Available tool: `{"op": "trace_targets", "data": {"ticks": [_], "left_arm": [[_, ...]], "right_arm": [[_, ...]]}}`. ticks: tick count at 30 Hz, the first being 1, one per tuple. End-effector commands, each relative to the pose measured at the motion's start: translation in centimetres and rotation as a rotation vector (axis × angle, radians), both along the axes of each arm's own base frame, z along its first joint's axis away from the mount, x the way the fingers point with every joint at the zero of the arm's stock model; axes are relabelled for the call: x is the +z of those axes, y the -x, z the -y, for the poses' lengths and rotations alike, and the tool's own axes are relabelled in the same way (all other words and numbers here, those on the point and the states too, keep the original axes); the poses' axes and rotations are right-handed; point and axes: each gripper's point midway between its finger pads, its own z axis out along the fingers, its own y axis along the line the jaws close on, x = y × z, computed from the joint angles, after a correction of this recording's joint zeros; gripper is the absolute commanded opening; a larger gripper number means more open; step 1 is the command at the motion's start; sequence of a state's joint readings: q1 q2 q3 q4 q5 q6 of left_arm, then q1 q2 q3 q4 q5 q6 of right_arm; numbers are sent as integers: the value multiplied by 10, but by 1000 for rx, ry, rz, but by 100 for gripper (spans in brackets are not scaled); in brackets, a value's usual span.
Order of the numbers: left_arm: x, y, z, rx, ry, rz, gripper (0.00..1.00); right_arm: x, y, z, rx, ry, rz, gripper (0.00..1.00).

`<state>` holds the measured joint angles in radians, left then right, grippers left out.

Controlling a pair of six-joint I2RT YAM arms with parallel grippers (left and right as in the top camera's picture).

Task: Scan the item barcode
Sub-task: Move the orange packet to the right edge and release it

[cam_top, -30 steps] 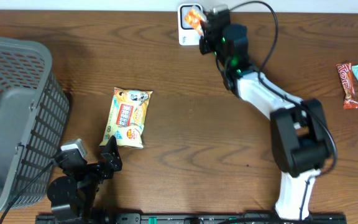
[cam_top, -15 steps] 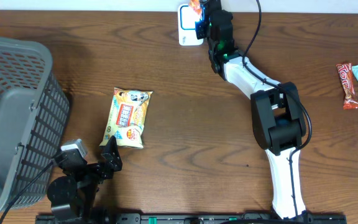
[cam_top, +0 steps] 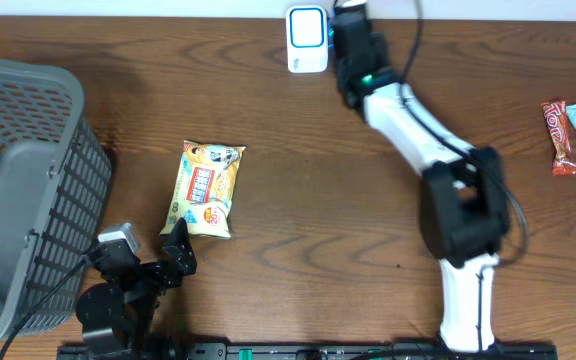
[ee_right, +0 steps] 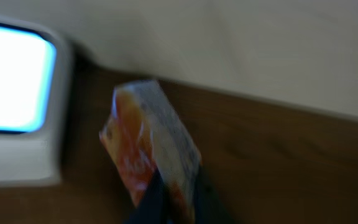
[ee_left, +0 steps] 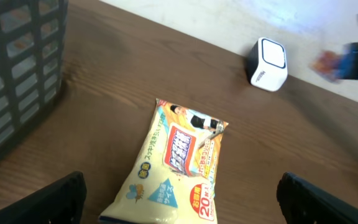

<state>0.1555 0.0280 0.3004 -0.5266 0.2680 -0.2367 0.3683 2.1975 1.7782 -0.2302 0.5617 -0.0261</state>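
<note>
From overhead, your right arm reaches across the worktop to the far edge. The right claw sits just at 3 o'clock of the white scanner, whose face glows blue. You can't really pick out the item from up here; the claw covers it. Your left claw is parked at the near edge, with a yellow wipes pack lying flat just at 12 o'clock of it. The grey basket is off at 9 o'clock. Two snack packets lie at the far right edge.

In the left wrist view, the left claw is spread wide with nothing in it, a finger in each bottom corner. The wipes pack lies flat between the fingers and slightly ahead, not touching either one. The scanner stands at about 1 o'clock, and an orange blur hangs beside a dark shape just to its right.

The right wrist view is blurry but clear enough. The right claw is clamped on an orange packet, which sticks up from the fingers at 12 o'clock. The packet is tilted a bit left and sits just at 3 o'clock of the scanner's lit face.
</note>
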Motion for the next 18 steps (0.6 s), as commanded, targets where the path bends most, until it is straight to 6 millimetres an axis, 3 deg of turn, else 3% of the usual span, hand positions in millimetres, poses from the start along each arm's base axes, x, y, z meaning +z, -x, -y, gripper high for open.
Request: {"op": "trace_targets", "data": {"ticks": [1, 2, 3, 4, 5, 6, 10, 11, 15, 18], "left_arm": [[1, 0, 2, -7, 8, 6, 98], [1, 0, 2, -7, 8, 6, 98], [1, 0, 2, -7, 8, 5, 98], [1, 0, 2, -7, 8, 6, 98], [1, 0, 2, -7, 8, 6, 98], [1, 0, 2, -7, 8, 6, 98], [1, 0, 2, -7, 8, 6, 98], [1, 0, 2, -7, 8, 6, 98], [1, 0, 2, -7, 8, 6, 98], [1, 0, 2, -7, 8, 5, 98]], "right_arm": [[82, 31, 84, -253, 106, 58, 1], [78, 45, 115, -315, 162, -14, 1], [75, 50, 125, -338, 176, -38, 1], [67, 62, 157, -408, 209, -102, 1], [58, 69, 175, -450, 217, -138, 1], [37, 84, 221, -550, 213, -207, 1], [-8, 122, 310, -754, 142, -298, 1], [-13, 128, 319, -774, 130, -311, 1], [-40, 183, 388, -993, 63, -343, 1], [-51, 217, 423, -1122, 23, -344, 1]]}}
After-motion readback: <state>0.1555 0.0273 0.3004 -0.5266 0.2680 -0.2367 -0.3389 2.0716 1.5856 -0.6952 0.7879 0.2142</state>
